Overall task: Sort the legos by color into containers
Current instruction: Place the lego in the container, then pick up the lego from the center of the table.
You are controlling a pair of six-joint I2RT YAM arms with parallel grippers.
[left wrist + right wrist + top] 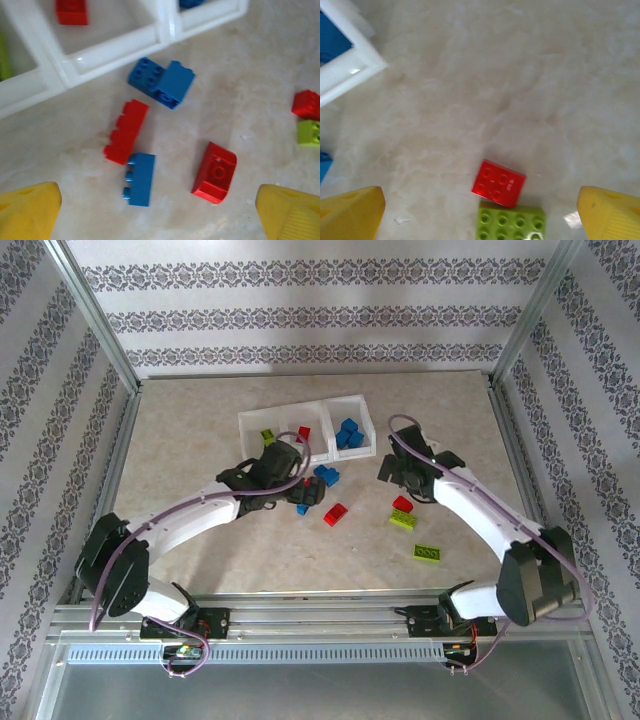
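Several legos (335,514) lie loose on the worktop (200,530) in front of the containers (250,423), a row of three joined white bins.

Bin contents, top view: the left bin holds a lime brick (267,437), the middle a red brick (304,432), the right a group of blue bricks (348,433).

Loose group by the tray: a blue double block (161,82) sits just off the tray wall. A long red brick (126,131) touches a small blue brick (139,178). A red sloped piece (214,172) lies apart to their right.

Further right, a red square brick (498,183) touches a lime block (511,222). A lime plate (429,554) lies alone, nearer the bases.

Left arm (190,520) reaches forward and inward, bent over the first group. Left claw (157,205) is spread wide and holds nothing; the small blue brick and the sloped piece are seen between its fingers, untouched.

Right arm (470,505) angles inward. Right claw (480,210) is spread wide and holds nothing; the red/lime pair sits between its yellow fingers (352,212), low in the view.
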